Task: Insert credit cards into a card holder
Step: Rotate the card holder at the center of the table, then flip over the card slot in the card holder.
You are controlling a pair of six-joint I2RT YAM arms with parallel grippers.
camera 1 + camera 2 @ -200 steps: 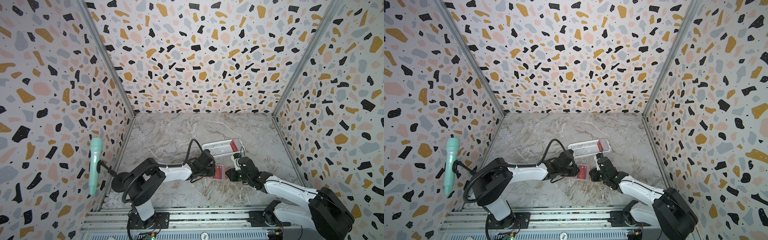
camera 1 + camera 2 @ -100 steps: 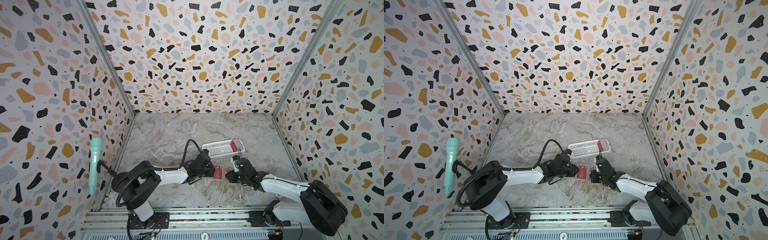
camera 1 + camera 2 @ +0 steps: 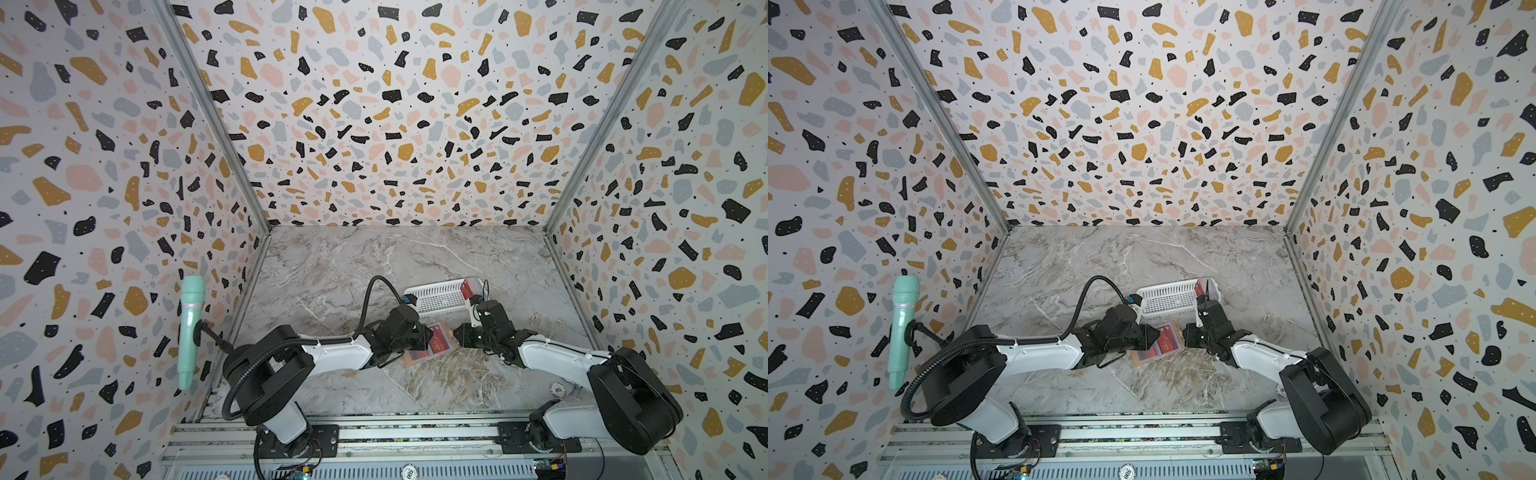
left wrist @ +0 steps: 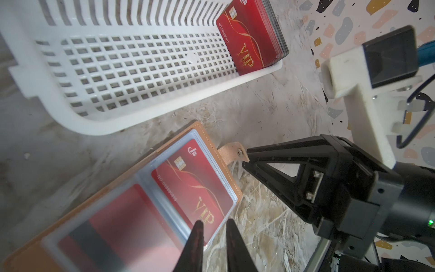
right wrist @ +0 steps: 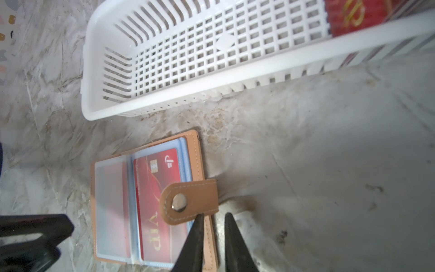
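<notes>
Centrally, one tan leather-like folding card holder [image 5: 194, 155] lies open and flat on the grey-veined marble tabletop [image 3: 332, 270]. It sits between the two grippers and just in front of the basket. Its clear plastic sleeves face up.

- The sleeve on the strap side holds one red plastic credit card with gold "VIP" lettering [image 4: 195, 186]. The neighbouring sleeve shows only a blurred red shape (card or reflection, cannot tell).
- One tan closing strap with a round metal snap [image 5: 188, 202] is lifted off the table and stands up at the holder's edge.
- One white slotted plastic basket [image 4: 164, 110] is on the tabletop. A stack of red VIP cards [image 4: 251, 40] leans on edge against one end wall.
- The left gripper [image 4: 213, 232] hangs low over the holder's near corner. Its black fingers are a narrow gap apart and grip nothing.
- The right gripper [image 5: 211, 233] has its fingers likewise narrowly parted, with bare marble showing between them. One fingertip touches the strap's end.
- One mint-green microphone [image 3: 189, 328] is clamped at the left wall.
</notes>
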